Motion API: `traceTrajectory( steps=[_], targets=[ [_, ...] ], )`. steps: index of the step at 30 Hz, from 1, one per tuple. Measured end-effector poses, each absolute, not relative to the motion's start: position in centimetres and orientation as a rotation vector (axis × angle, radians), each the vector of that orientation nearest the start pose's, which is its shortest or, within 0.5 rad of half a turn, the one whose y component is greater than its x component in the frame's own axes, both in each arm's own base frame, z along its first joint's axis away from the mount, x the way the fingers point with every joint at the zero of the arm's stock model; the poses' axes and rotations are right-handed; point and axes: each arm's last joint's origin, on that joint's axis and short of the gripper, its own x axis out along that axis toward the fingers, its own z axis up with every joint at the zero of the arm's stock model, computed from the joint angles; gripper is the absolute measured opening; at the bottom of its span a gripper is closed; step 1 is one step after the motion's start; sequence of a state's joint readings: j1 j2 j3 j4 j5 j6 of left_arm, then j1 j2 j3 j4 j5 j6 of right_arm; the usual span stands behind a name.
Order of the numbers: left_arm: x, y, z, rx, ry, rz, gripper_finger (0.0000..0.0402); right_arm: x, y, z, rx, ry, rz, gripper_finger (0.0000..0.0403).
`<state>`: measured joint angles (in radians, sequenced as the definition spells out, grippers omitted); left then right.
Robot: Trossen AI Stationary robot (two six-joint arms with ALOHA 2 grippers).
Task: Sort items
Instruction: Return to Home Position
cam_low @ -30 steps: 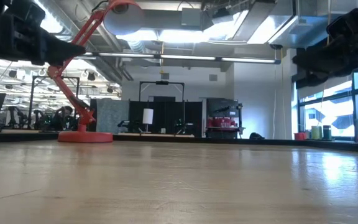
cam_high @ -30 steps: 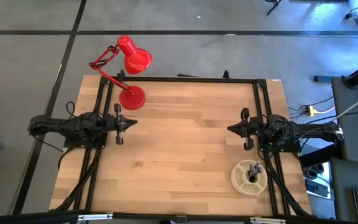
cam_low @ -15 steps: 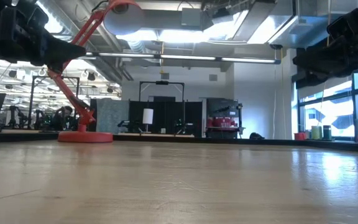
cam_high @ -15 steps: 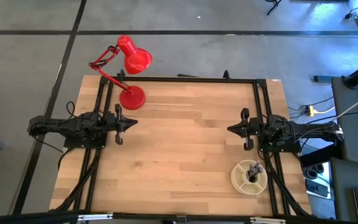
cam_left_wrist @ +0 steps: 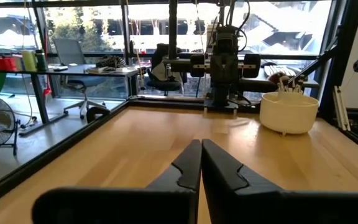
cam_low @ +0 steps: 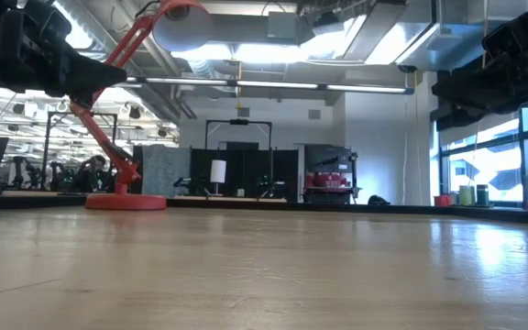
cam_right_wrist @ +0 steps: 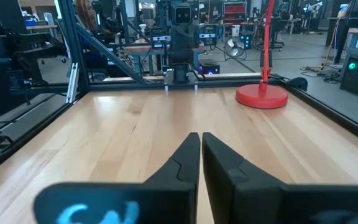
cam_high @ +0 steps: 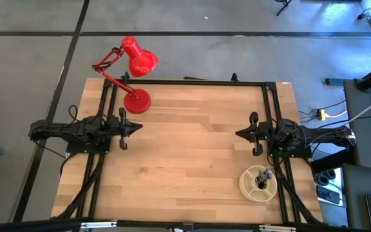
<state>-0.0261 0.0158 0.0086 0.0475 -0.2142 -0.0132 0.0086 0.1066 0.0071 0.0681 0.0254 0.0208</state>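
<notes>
Check the right gripper (cam_right_wrist: 201, 138): its fingers are pressed together and hold nothing, and the arm sits at its own table edge. Check the left gripper (cam_left_wrist: 201, 146) facing it across the table (cam_high: 192, 154): it is likewise closed and empty. Just beside the right gripper, locate the cream dish (cam_high: 247, 188); the brushes (cam_high: 261, 178) stand bunched inside it. No brush lies on the boards between the grippers. Off to one side of the left gripper stands the red lamp (cam_high: 137, 101). Judge the sorting complete; at most, parking the arms is left.
</notes>
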Motion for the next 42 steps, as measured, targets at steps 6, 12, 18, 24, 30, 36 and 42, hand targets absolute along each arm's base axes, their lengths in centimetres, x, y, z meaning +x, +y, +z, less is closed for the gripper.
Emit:
traceTrajectory(
  steps=[6, 12, 18, 24, 30, 36, 42],
  targets=[
    [9.75, 0.36, 16.98, -0.018, -0.041, 0.188, 0.0008, 10.39, 0.02, 16.39, 0.021, 0.031, -0.017, 0.002],
    [9.75, 0.36, 16.98, -0.018, -0.041, 0.188, 0.0008, 10.39, 0.02, 16.39, 0.021, 0.031, -0.017, 0.002],
    [9.75, 0.36, 16.99, -0.018, -0.042, 0.188, 0.0012, 10.39, 0.02, 16.39, 0.022, 0.031, -0.017, 0.002],
    [9.75, 0.36, 16.99, -0.018, -0.042, 0.189, 0.0008, 10.39, 0.02, 16.39, 0.022, 0.031, -0.017, 0.002],
    [9.75, 0.36, 16.99, -0.018, -0.042, 0.189, 0.0007, 10.39, 0.02, 16.39, 0.021, 0.031, -0.017, 0.002],
    [9.75, 0.36, 16.99, -0.018, -0.042, 0.189, 0.0012, 10.39, 0.02, 16.39, 0.02, 0.031, -0.017, 0.002],
    [9.75, 0.36, 16.99, -0.018, -0.042, 0.189, 0.001, 10.39, 0.02, 16.39, 0.021, 0.031, -0.017, 0.002]
  ],
)
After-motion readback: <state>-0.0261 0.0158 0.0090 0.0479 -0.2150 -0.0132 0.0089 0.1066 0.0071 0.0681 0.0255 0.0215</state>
